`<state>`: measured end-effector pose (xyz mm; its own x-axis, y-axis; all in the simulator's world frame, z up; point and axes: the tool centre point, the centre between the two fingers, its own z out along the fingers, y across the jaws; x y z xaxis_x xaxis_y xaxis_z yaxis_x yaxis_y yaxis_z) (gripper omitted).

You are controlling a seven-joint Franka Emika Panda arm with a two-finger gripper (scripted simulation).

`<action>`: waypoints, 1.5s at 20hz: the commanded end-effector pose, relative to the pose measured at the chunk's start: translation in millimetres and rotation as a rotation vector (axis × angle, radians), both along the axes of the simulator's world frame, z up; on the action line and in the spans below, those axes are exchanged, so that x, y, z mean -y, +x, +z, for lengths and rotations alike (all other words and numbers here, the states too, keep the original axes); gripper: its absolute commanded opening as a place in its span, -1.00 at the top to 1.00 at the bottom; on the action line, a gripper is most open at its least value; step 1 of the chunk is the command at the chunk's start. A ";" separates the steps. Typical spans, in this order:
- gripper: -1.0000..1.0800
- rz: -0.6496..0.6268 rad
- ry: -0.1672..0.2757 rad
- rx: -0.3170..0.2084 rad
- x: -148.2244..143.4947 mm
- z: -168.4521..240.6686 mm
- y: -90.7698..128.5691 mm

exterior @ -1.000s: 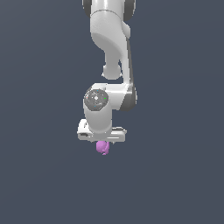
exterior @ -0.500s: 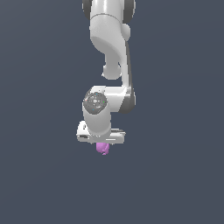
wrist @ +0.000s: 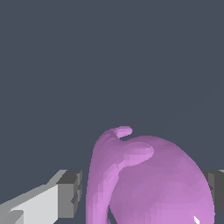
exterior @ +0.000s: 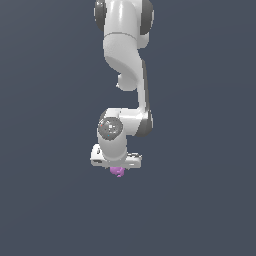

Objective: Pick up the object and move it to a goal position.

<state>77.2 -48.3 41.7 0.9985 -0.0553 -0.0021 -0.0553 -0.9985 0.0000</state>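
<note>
Pretty subtle, honestly: over the last second the arm [exterior: 125, 65] has sunk a touch, carrying the hand [exterior: 116, 161] and the pink blob [exterior: 118, 172] slightly lower in the exterior view.

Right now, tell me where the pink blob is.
The pink blob sits just below the white gripper, near the middle of the exterior view; in the wrist view it lies between the two fingers.

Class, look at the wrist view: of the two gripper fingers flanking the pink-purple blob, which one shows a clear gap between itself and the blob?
The finger with the long white body and grey pad: dark background separates it from the blob. The other finger sits right at the blob's edge.
</note>
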 end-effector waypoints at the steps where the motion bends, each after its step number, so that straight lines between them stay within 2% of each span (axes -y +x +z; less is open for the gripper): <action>1: -0.92 0.000 0.000 0.002 0.1 -2.6 1.3; 3: -0.92 0.000 0.000 0.002 0.2 -1.9 1.8; 4: 1.00 0.000 0.000 0.002 0.2 -1.9 1.8; 19: 1.00 0.000 0.000 0.002 -3.3 5.7 1.4; 24: 1.00 0.000 0.000 0.002 -14.2 29.4 0.3; 30: 1.00 0.000 0.000 0.002 -37.9 81.0 -1.6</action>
<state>76.0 -17.3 107.6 0.9984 -0.0558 -0.0013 -0.0558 -0.9984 0.0001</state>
